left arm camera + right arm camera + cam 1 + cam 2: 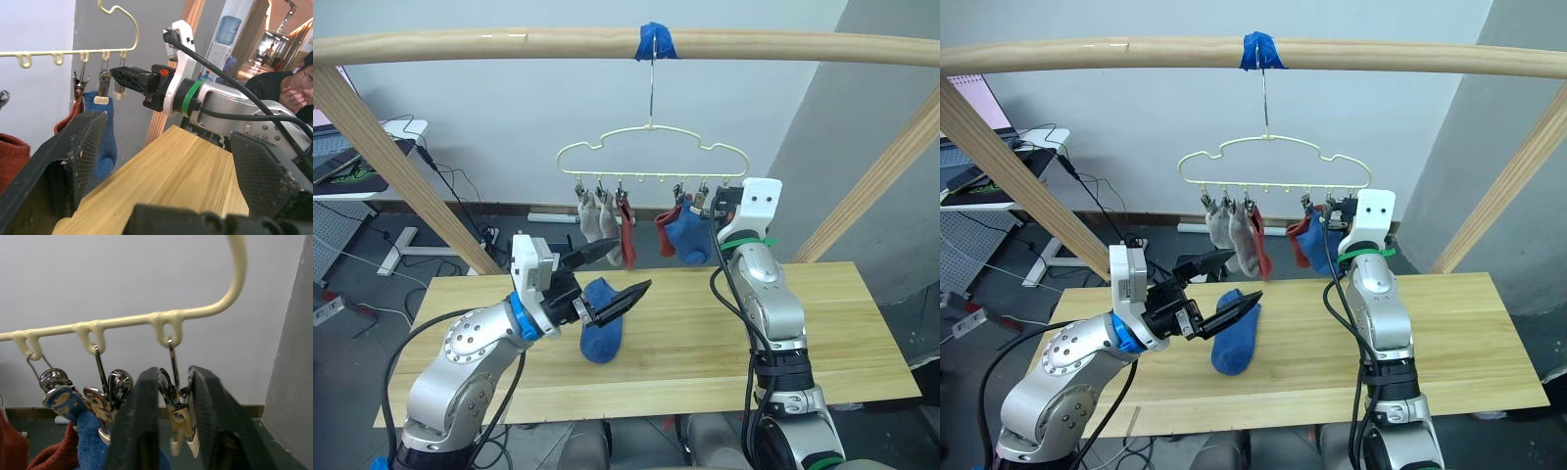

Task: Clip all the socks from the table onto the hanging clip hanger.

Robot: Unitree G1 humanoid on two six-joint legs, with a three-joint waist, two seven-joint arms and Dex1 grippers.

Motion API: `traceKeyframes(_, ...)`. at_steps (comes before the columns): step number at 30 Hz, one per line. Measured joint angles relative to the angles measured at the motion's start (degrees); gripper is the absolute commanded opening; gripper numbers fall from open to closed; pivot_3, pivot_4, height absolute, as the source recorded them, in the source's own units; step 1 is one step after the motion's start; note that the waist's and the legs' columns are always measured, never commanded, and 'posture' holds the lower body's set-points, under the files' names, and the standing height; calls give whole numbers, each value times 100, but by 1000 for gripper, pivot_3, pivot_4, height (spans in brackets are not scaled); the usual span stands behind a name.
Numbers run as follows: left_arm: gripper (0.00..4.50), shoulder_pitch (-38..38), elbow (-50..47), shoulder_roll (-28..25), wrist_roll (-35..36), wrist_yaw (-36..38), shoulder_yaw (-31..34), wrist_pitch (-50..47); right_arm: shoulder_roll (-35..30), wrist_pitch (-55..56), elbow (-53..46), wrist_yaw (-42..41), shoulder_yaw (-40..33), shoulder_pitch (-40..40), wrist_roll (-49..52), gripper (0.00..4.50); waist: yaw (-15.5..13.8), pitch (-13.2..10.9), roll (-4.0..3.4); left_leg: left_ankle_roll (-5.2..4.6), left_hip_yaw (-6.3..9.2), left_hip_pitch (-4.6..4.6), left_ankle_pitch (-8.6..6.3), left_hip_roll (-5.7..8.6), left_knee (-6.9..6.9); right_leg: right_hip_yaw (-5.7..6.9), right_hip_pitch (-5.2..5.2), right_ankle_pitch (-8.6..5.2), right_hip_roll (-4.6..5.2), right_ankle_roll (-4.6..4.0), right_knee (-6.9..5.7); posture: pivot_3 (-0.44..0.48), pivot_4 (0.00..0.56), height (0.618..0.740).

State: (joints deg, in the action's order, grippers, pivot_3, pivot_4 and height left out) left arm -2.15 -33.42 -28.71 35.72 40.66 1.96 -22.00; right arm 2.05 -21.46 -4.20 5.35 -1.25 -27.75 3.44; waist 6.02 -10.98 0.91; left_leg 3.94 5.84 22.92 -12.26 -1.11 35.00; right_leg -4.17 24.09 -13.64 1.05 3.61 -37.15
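Both arms have silver-grey metal casings with white wrist brackets and black cables. Left gripper (612,274): black textured jaws, blue wrist ring behind them. Right gripper (117,74): black jaws, green band behind.

One blue sock (603,333) on table (842,333); five hang clipped.

An office-like lab: desk with laptop (335,157), floor cables (460,196), water dispenser (229,30).

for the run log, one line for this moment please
left pincer open above blue sock on table | right pincer pinching end clip
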Motion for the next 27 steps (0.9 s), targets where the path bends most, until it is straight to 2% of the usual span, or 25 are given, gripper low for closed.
traceKeyframes(9, 4500, 34, -2, 0, -20, -2, -12, 2, -442, -171, -6, -491, -107, -68, 226, 16, -42, 0, 0, 0, 0, -1, 0, 0, 0, 1, -1, -1, 0, 0, 0, -63, 189, 740)
traceKeyframes(11, 4500, 34, 89, -29, -153, -121, -60, -99, -973, -663, -87, -1185, -57, -125, 586, 16, -53, -5, -8, 0, -1, -2, 0, 2, 1, -2, -4, -1, 1, -1, 3, -73, 187, 740)
traceKeyframes(15, 4500, 104, 1151, -177, -660, -510, -75, -539, -2268, -1729, -304, -2553, -201, -343, 1354, 16, -94, -8, -13, -1, 3, -3, 0, 6, 5, 2, -5, -14, 2, -21, 3, -93, 184, 740)
traceKeyframes(17, 4500, 58, 1795, -170, -891, -590, -118, -616, -2640, -2058, -384, -2970, -210, -451, 1563, 16, -88, -8, -12, -1, 3, -2, 0, 3, 5, 3, -4, -17, -1, -27, 3, -103, 184, 740)
traceKeyframes(21, 4500, -125, 2455, -118, -1408, -498, -429, -229, -2731, -2358, -441, -3299, -167, -482, 1774, 16, -85, -8, -12, -1, 0, 1, 0, 2, 3, 2, -2, -3, -1, -3, 5, -120, 183, 740)
traceKeyframes(27, 4500, -1406, 4667, 300, -2225, -338, -933, 469, -2720, -2755, -554, -3330, -162, -499, 1936, 16, -99, -8, -11, -1, 4, 5, 0, 11, 12, 3, -5, 5, 3, 10, 7, -142, 179, 740)
